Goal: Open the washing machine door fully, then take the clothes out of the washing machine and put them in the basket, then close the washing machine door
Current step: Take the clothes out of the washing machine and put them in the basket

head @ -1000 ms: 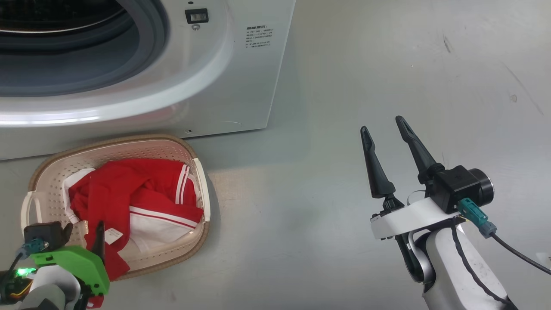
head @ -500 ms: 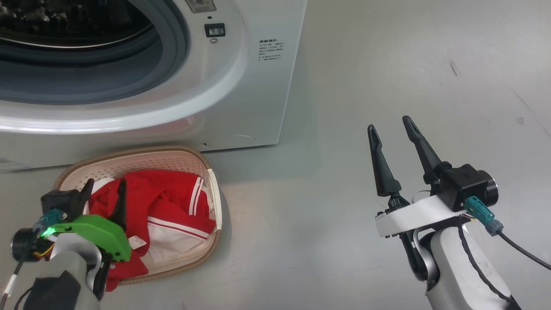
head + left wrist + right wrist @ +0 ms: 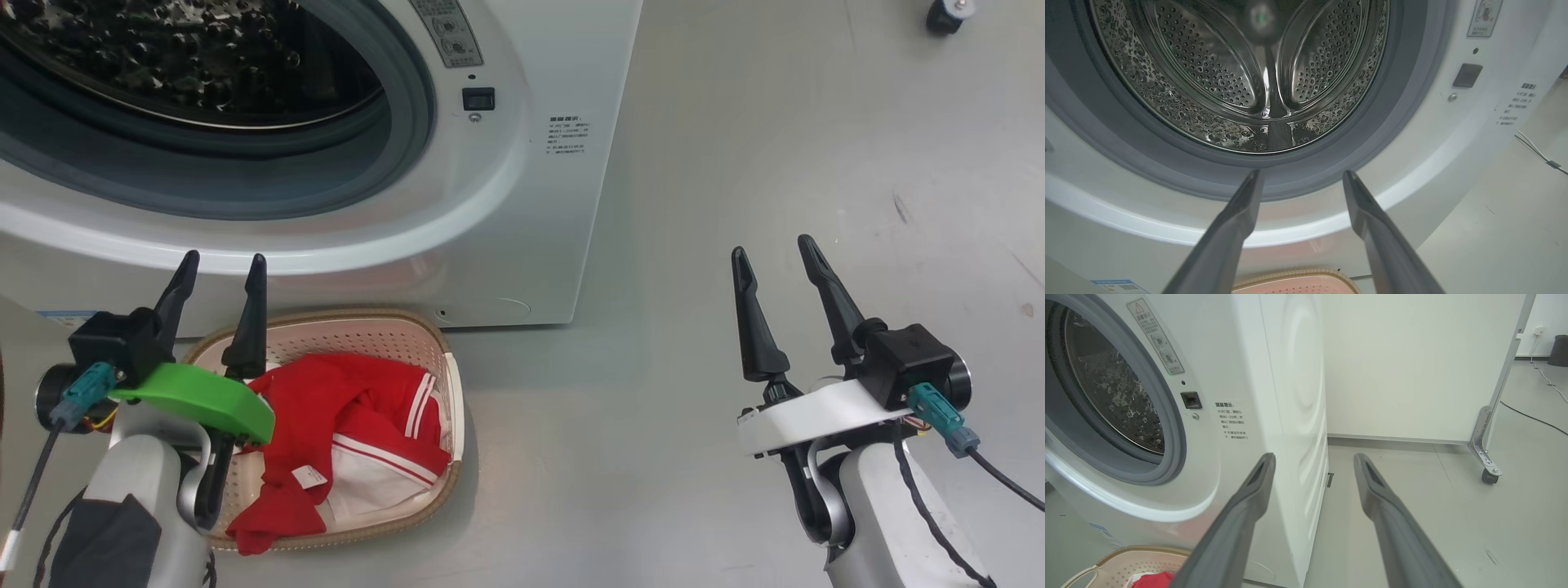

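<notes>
Now both grippers are empty-handed, the laundry is in the basket and the drum (image 3: 1208, 73) is bare.
Nearest, the left gripper (image 3: 225, 258) and right gripper (image 3: 772, 247) stand with fingers fully apart, holding nothing. Just beyond, the clothes (image 3: 351, 425) lie heaped in the basket (image 3: 384, 315) on the floor at the foot of the washing machine (image 3: 522, 204), one fold over the basket's near rim. The fabric looks limp and light, best pinched at a raised bunch. Its white tag (image 3: 304, 476) is unreadable. Farther off are a triangle warning sticker (image 3: 1155, 337) and a printed block (image 3: 1231, 420), seemingly headed 温馨提示; the rest is too small. Shutting the door looks to be what remains.
</notes>
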Motion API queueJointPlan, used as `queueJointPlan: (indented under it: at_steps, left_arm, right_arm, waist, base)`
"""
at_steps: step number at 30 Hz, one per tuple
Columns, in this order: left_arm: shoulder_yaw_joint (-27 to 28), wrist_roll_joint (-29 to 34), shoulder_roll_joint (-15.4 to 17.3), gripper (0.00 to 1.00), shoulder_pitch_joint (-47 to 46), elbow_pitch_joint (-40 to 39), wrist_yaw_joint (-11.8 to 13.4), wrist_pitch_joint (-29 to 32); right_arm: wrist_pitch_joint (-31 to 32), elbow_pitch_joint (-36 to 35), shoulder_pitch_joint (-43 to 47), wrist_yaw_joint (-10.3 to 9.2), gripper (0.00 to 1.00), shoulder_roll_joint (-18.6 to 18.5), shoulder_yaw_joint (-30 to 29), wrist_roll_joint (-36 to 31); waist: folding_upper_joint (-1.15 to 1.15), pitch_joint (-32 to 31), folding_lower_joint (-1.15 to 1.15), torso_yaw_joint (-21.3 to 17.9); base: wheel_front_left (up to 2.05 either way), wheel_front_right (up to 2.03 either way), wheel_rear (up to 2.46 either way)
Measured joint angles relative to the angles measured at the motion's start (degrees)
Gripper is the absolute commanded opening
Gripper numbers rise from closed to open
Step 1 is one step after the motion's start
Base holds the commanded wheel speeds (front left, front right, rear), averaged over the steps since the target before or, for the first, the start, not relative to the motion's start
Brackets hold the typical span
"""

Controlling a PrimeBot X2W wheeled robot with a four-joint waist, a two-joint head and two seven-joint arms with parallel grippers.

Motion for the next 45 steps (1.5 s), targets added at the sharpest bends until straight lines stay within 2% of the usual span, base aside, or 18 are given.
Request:
queueJointPlan:
  at_steps: [9, 12, 20, 45]
  left_arm:
    - [2.7, -0.07, -0.53, 1.0, 5.93, -7.51, 0.0, 0.0]
    - [3.49, 2.23, -0.31, 1.0, 7.58, -9.71, 0.0, 0.0]
    - [5.57, 1.96, -2.12, 1.0, 12.47, -14.67, 0.0, 0.0]
    - [6.13, 3.39, -2.65, 1.0, 17.13, -21.06, 0.0, 0.0]
  right_arm:
    - [0.0, -0.49, 2.5, 0.23, 1.0, 0.03, -1.23, 0.0]
    - [0.0, -1.0, 3.53, 0.23, 1.0, 0.05, -1.9, 0.01]
    - [0.0, -2.34, 4.84, 0.23, 1.0, 0.19, -2.63, 0.16]
    - [0.0, -3.82, 6.25, 0.54, 1.0, 0.22, -2.83, 0.58]
  waist:
    - [0.0, -4.55, 0.0, 1.95]
    - [0.0, -5.88, 0.0, 2.41]
    - [0.0, -8.33, 0.0, 2.98]
    - [0.0, -7.91, 0.0, 2.74]
  base:
    - [0.0, 0.0, 0.0]
    - [0.0, 0.0, 0.0]
    - [0.0, 0.0, 0.0]
    - [0.0, 0.0, 0.0]
